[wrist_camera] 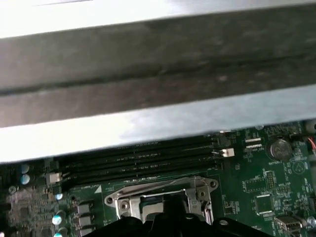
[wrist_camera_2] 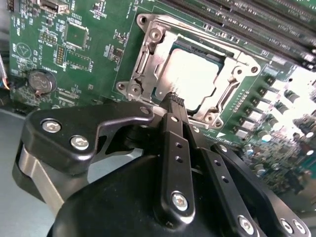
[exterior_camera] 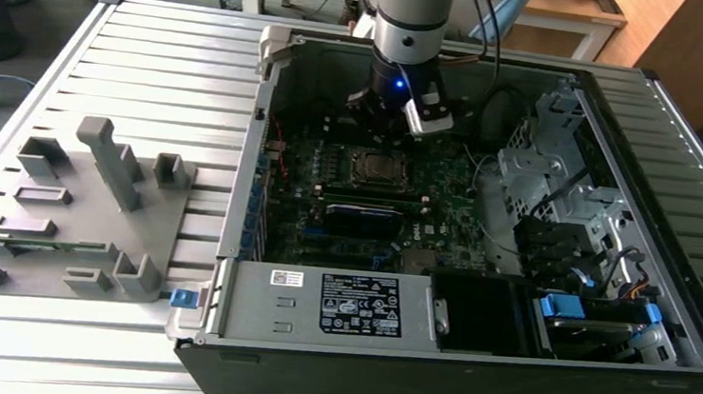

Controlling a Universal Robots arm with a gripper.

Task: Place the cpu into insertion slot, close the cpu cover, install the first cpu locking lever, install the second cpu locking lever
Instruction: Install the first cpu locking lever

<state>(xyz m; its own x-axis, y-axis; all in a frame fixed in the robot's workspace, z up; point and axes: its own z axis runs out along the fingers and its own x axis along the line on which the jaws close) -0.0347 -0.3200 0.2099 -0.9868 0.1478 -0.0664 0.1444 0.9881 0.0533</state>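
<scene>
Gripper: in the second wrist view the gripper [wrist_camera_2: 176, 101] has its two black fingers [wrist_camera_2: 174, 148] pressed together with no gap and nothing between them; the tips hang just over the near edge of the socket. In the exterior view the gripper [exterior_camera: 390, 129] sits low inside the open computer case [exterior_camera: 647, 309], just beyond the socket, its tips hidden behind its own body.
Chip: the cpu [wrist_camera_2: 190, 76] lies flat inside the socket, its pale metal top washed out by glare, so its edges are hard to trace.
Socket: the insertion slot [exterior_camera: 380, 168] sits near the middle of the green board [wrist_camera_2: 74, 44]; in the exterior view it is small and its detail is unclear.
Frame: the cpu cover [wrist_camera_2: 148, 54] lies down around the chip, which shows through its window. In the first wrist view the cover [wrist_camera: 158, 195] is cut off below by the dark gripper body.
Levers: thin metal parts run along the socket's edges, but whether they are latched cannot be told.
Memory slots: long black slots [wrist_camera: 138, 160] lie beside the socket, on its far side.
Case wall: a blurred grey and dark band [wrist_camera: 158, 74] blocks the far part of the first wrist view.
Power box: the white-labelled box [exterior_camera: 355, 304] stands at the case's near edge.
Grey rack: a fixture [exterior_camera: 70, 220] with upright pegs lies on the table at the exterior view's left, right beside the case.
</scene>
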